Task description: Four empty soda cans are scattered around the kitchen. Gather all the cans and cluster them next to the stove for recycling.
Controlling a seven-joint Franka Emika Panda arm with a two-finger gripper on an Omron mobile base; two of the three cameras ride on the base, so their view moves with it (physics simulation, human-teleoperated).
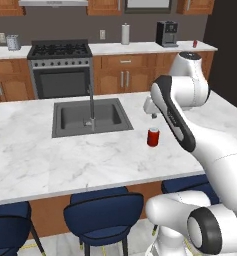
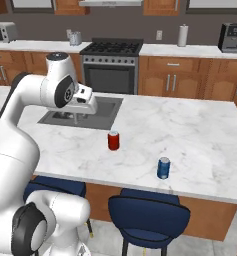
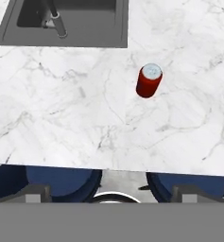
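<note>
One red soda can (image 1: 153, 137) stands upright on the white marble island, to the right of the sink; it also appears as the soda can (image 2: 113, 141) and the soda can (image 3: 149, 81). A second red soda can (image 1: 195, 43) sits far off on the back counter's right end. The stove (image 1: 60, 51), also seen as the stove (image 2: 112, 48), is set in the back counter. My gripper (image 3: 111, 194) hovers above the island, up and back from the near can, open with nothing between its fingers. The hand (image 1: 151, 108) hangs over the island beside the sink.
A grey sink (image 1: 90, 117) with a faucet is sunk in the island. A blue can (image 2: 163, 168) stands near the island's front edge. Blue stools (image 1: 105, 215) line that edge. A paper towel roll (image 1: 125, 34), coffee machine (image 1: 166, 33) and toaster (image 1: 12, 42) sit on the back counter.
</note>
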